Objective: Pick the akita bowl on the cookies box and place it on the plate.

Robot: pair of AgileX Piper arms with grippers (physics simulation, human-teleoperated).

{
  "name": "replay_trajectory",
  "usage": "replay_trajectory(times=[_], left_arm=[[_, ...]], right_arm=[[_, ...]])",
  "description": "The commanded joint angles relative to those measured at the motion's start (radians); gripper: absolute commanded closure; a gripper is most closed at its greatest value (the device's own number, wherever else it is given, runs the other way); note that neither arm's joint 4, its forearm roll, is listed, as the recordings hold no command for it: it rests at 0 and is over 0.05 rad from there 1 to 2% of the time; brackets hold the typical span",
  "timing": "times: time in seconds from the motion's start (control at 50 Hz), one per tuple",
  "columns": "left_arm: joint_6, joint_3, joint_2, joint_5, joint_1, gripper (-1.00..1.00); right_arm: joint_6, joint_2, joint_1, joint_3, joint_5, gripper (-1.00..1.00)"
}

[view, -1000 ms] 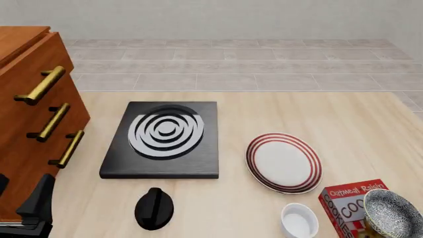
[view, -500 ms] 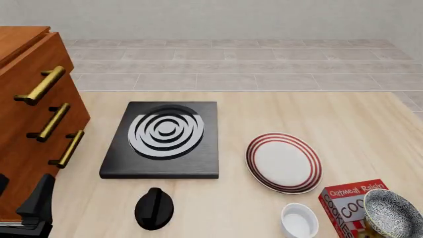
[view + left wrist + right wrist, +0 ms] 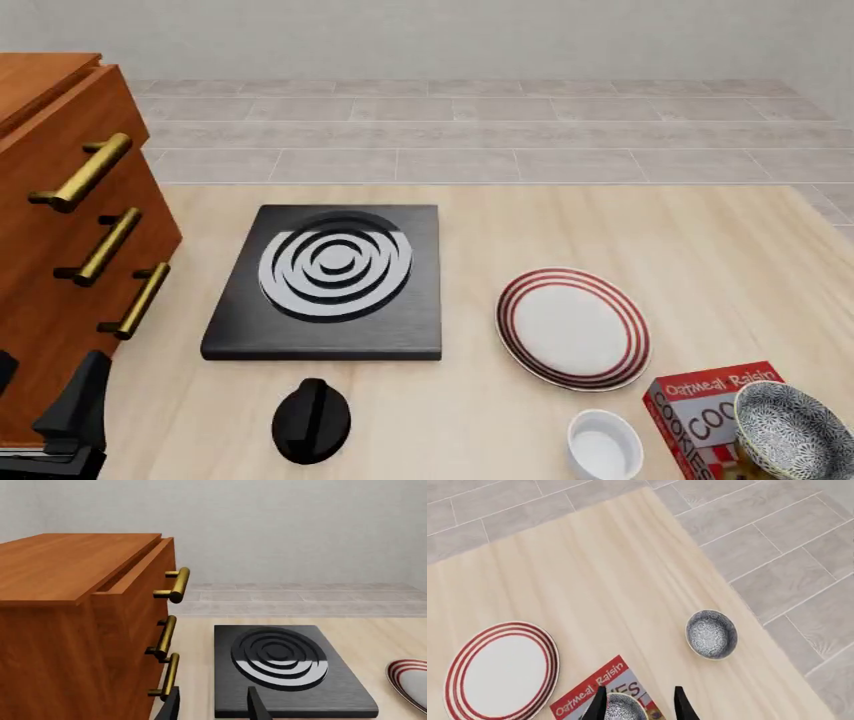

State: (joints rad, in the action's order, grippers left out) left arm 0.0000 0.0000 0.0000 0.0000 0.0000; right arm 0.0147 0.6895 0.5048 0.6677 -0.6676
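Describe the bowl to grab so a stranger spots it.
Find the red cookies box at the near right corner of the table. The akita bowl sits on it. The neighbouring white bowl is plain, and the other speckled bowl rests on bare table.

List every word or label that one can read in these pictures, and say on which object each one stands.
"Oatmeal Raisin": white lettering on the red cookies box, also seen in the right wrist view.
"COO...": start of a larger word on the same box; the rest is hidden by the akita bowl.
No other object shows readable text.
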Motion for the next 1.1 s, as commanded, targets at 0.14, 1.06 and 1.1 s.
replay_trajectory(times=[0.14, 1.06, 1.1], left_arm=[[0.0, 0.0, 0.0, 0.0, 0.0, -1.0], [0.0, 0.0, 0.0, 0.0, 0.0, -1.0], [0.0, 0.0, 0.0, 0.0, 0.0, -1.0]], right_arm=[[0.023, -0.02, 0.013, -0.084, 0.001, -1.0], [0.048, 0.031, 0.043, -0.271, 0.053, -1.0], [0.051, 0.03, 0.046, -0.27, 0.053, -1.0]])
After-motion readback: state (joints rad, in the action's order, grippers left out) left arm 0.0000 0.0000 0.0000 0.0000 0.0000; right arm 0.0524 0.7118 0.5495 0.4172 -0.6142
